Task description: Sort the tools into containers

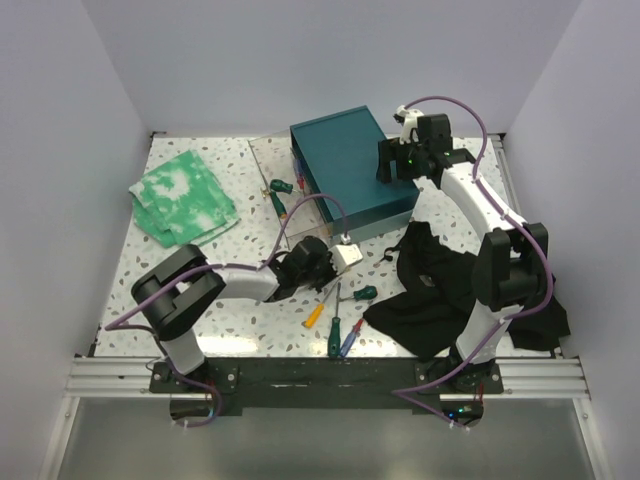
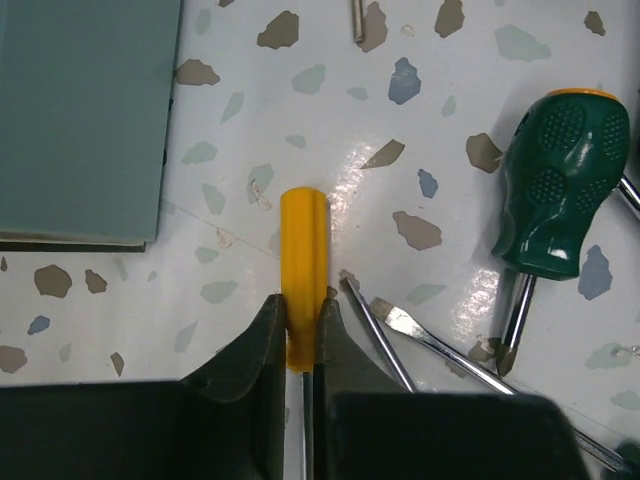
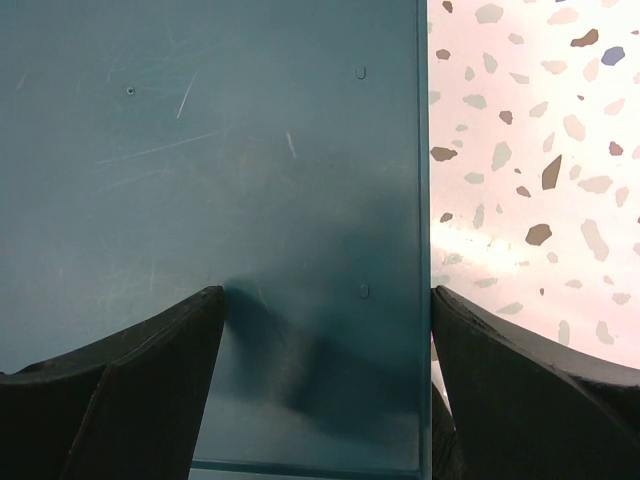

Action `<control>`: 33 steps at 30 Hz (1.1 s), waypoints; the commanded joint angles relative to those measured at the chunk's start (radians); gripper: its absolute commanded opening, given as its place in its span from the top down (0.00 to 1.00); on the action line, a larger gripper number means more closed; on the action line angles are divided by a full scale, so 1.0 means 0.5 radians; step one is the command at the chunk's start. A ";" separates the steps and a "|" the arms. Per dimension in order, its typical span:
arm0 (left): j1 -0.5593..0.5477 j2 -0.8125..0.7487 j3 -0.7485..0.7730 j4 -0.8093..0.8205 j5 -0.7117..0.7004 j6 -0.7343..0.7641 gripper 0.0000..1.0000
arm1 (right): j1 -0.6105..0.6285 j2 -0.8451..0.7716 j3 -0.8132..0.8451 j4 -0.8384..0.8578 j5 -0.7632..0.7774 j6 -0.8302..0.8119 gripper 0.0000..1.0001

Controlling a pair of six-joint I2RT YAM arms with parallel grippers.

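My left gripper (image 1: 300, 268) is low over the table, in front of the clear box (image 1: 262, 165). In the left wrist view it (image 2: 302, 305) is shut on the yellow-orange handle of a screwdriver (image 2: 303, 240) lying on the table. A green-handled screwdriver (image 2: 555, 185) and two bare metal shafts (image 2: 440, 345) lie to its right. Another orange screwdriver (image 1: 314, 316), green ones (image 1: 362, 293) (image 1: 334, 338) and a red-and-blue one (image 1: 351, 335) lie near the front. Green-handled screwdrivers (image 1: 280, 187) lie in the clear box. My right gripper (image 1: 393, 165) is open and empty above the teal box (image 1: 345, 160), its jaws either side of one edge (image 3: 328, 300).
A green-white cloth (image 1: 185, 195) lies at the back left. A black cloth (image 1: 440, 285) lies crumpled at the front right, by the right arm. The teal box (image 2: 80, 110) fills the upper left of the left wrist view.
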 commanded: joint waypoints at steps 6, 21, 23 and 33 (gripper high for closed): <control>0.266 -0.335 0.250 -0.284 0.974 0.192 1.00 | 0.013 -0.051 0.001 -0.024 -0.033 0.023 0.14; 0.698 -0.778 0.698 0.020 -0.160 -0.841 1.00 | 0.016 -0.060 0.292 -0.174 -0.033 -0.072 0.15; 0.821 -0.716 0.845 -0.190 -0.227 -1.239 1.00 | 0.016 -0.079 0.362 -0.257 -0.006 -0.133 0.15; 0.960 -0.360 1.085 -0.627 0.006 -2.066 0.55 | 0.016 -0.171 0.510 -0.405 0.056 -0.159 0.15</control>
